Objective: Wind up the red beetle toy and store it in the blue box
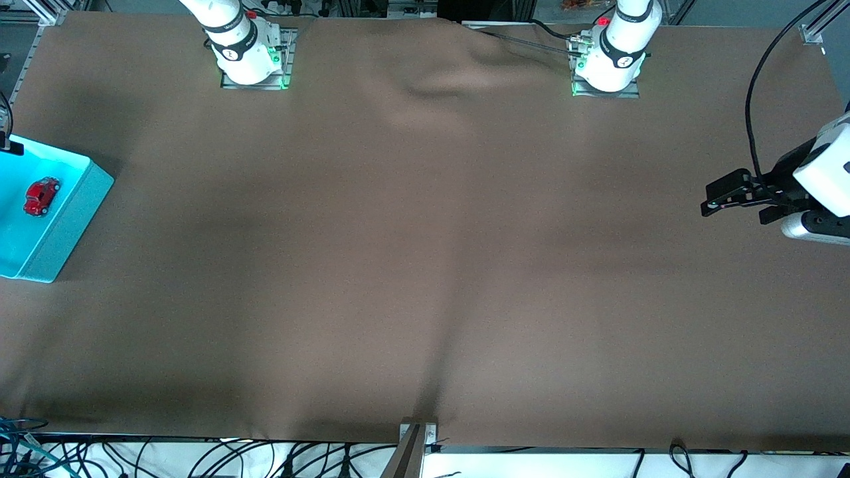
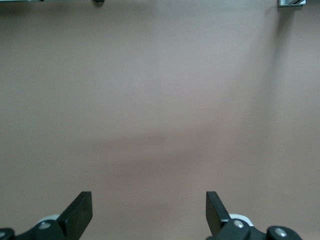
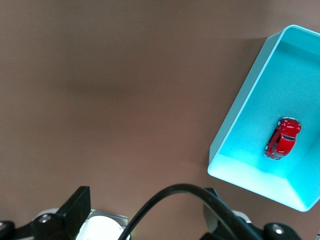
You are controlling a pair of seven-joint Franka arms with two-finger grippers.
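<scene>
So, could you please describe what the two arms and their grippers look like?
Both arms are glossy white with black joint bands, on metal base plates lit green. The left gripper is black with flat black fingers, beside a black cable. The right gripper has matching black fingers, with a black cable looping past.

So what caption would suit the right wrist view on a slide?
Red beetle toy lying inside the blue box on brown cloth, right end effector open above.

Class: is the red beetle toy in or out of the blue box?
In. The red beetle toy sits upright on the floor inside the blue box.
</scene>
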